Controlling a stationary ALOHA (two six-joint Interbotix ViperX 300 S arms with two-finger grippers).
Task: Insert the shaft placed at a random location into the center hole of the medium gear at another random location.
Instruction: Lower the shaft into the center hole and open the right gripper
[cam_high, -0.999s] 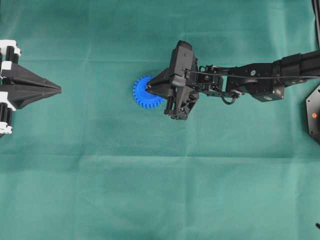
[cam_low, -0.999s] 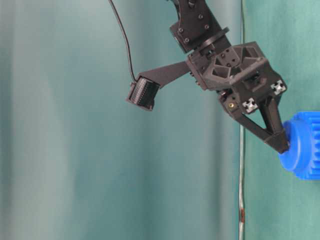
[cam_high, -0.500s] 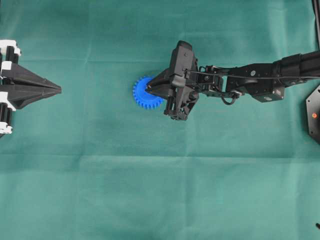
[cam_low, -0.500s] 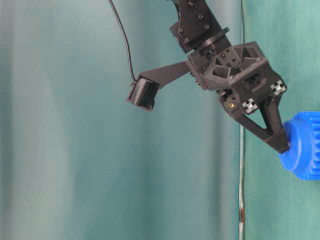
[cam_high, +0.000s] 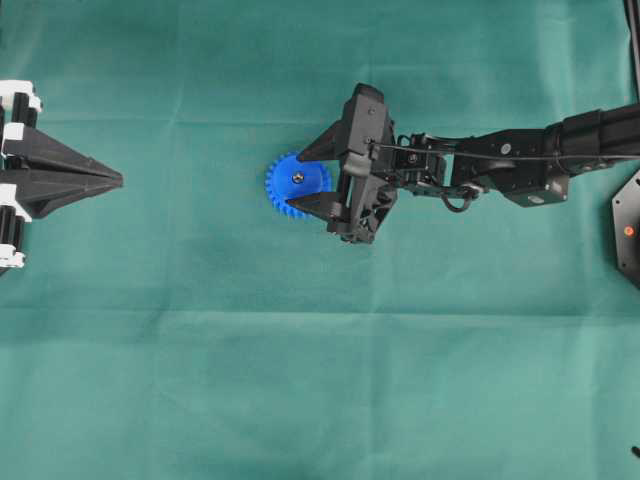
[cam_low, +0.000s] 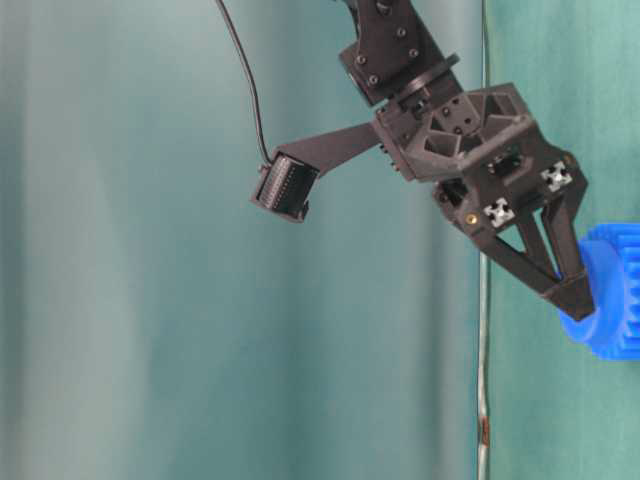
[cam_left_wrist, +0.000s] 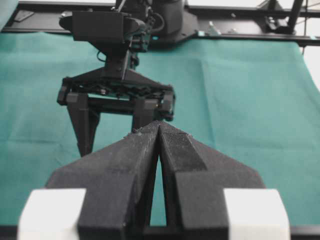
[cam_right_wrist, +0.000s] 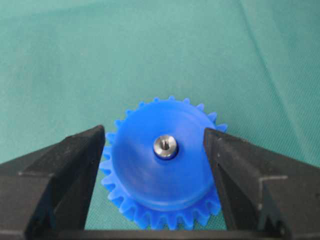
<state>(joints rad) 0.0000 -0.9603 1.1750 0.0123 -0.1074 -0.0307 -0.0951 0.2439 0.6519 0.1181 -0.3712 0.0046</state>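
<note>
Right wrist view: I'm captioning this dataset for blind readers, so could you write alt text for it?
A silver shaft sits in the center hole of a blue medium gear lying flat on green cloth. The right pincer is open, its two black fingers flanking the gear's hub on either side.

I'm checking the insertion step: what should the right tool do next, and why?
Probably lift the right tool straight up and away. Its jaws stand open on either side of the medium gear, touching nothing that the wrist view shows, and the shaft already sits in the center hole, its silver top showing at the hub. A straight rise should keep the fingers off the teeth.
</note>
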